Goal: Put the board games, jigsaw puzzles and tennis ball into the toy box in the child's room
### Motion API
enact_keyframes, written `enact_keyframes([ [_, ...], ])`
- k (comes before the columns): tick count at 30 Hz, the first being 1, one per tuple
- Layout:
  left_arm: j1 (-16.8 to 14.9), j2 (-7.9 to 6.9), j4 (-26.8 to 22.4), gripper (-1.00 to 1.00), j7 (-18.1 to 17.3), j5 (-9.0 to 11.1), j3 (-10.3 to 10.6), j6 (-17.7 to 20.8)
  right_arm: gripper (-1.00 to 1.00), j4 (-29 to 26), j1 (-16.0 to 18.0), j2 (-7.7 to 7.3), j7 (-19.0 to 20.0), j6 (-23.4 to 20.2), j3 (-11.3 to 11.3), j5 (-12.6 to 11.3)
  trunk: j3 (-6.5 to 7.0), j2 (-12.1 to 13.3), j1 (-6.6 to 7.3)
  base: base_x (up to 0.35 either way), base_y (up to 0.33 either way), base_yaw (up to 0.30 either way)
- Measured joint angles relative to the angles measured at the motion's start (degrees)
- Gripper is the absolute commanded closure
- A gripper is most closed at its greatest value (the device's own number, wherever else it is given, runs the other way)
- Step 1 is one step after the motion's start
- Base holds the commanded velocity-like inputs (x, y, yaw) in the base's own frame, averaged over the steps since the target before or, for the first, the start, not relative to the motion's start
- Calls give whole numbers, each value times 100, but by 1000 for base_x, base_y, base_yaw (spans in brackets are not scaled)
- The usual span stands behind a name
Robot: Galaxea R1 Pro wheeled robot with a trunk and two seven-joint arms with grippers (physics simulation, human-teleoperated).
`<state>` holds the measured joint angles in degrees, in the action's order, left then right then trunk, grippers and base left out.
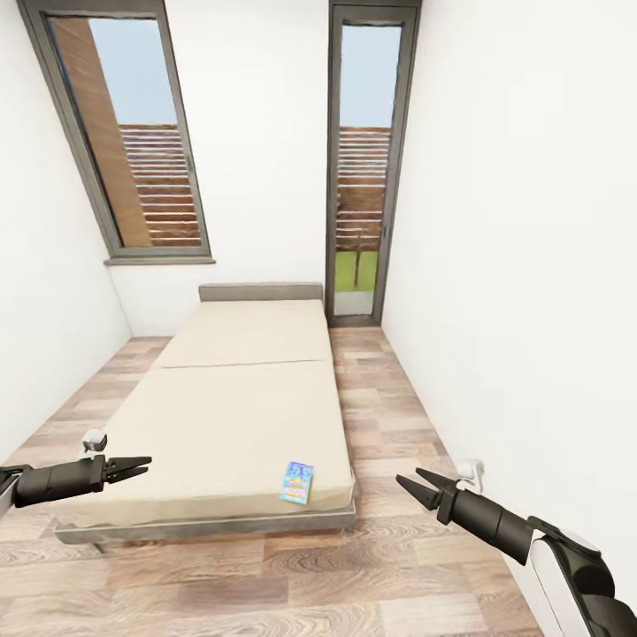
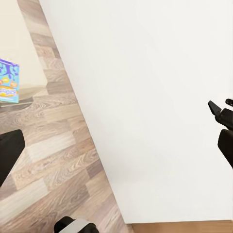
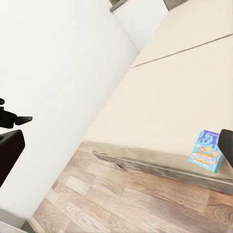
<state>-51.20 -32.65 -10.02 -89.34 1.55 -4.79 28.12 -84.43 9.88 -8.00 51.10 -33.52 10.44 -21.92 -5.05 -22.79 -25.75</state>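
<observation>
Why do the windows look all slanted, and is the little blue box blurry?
In the head view the wide lens bends things, so the left window leans while the bed stays fairly straight; light is even, without strong shadows. The blue game box is small there, its print unreadable; in the right wrist view it is bigger but still soft.

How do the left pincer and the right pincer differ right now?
The left pincer hangs over the near left corner of the bed; the right pincer hangs over the floor, off the bed's right side. The left points right, roughly level; the right points left and upward. Both are open, empty, and apart from the blue board game.
</observation>
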Motion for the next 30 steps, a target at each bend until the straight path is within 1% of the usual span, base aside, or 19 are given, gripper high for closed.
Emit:
enact_keyframes([
  [8,1,-4,0,-100,-10,4,1,-6,-100,-2,1,0,3,3,-1,-2,1,0,0,0,37,-9],
  [19,2,-5,0,-100,-14,2,1,-5,-100,-2,1,0,1,7,-2,-7,43,0,0,0,5,121],
  [26,1,3,0,-100,17,3,6,3,-100,-2,1,5,-3,2,-3,-2,52,0,0,-9,1,41],
  [30,1,11,0,-100,36,7,10,8,-100,-2,0,8,-12,1,-10,2,53,1,-1,-92,0,11],
])
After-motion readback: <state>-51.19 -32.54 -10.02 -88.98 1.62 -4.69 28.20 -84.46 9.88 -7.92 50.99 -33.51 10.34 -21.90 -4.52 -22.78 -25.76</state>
